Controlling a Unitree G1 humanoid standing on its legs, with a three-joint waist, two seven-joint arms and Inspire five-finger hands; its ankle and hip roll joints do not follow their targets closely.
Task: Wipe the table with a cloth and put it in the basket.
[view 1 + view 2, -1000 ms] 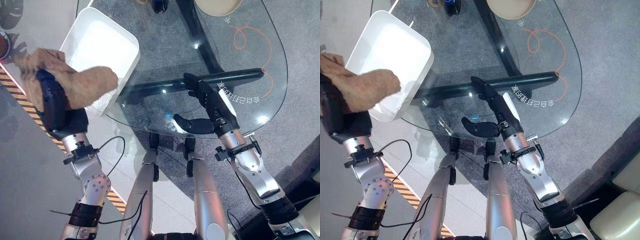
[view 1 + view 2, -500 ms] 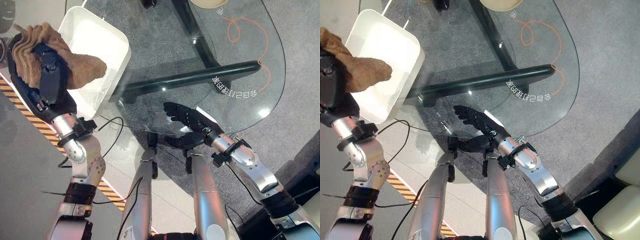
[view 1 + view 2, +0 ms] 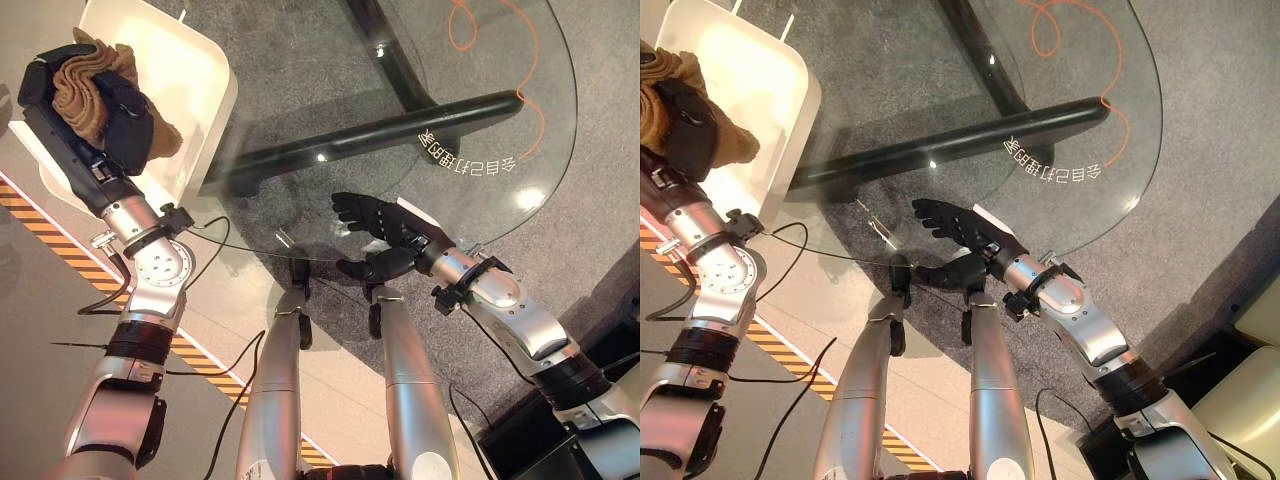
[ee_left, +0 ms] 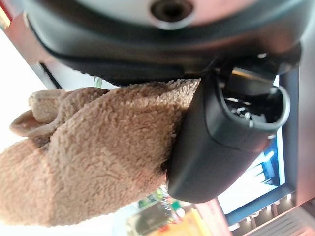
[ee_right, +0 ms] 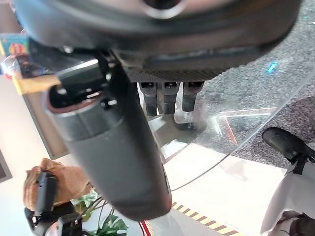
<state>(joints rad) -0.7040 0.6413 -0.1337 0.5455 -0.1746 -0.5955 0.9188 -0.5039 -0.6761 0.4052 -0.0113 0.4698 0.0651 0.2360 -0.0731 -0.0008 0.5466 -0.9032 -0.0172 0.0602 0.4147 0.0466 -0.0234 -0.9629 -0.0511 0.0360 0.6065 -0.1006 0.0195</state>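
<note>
A fuzzy brown cloth [image 3: 92, 68] is bunched in my left hand [image 3: 122, 118], whose fingers curl round it. In the left wrist view the cloth [image 4: 93, 162] is pressed against the thumb [image 4: 221, 137]. Hand and cloth hang above the near left corner of the white basket [image 3: 195, 95], which stands by the left edge of the glass table [image 3: 320, 80]. My right hand [image 3: 385, 222] is at the table's near edge, fingers straight over the glass, thumb below, holding nothing. In the right wrist view its fingers [image 5: 165, 96] point at the glass edge, with the cloth [image 5: 61, 182] far off.
An orange printed line loops on the far right of the glass. A black table base bar [image 3: 400, 130] shows through the top. Yellow-and-black floor tape [image 3: 45, 235] runs along the left. Grey carpet lies under the table.
My left hand has carried the cloth forward and down, turning it over the basket's near corner. My right hand has drawn back from the glass to the near edge. The camera has shifted.
</note>
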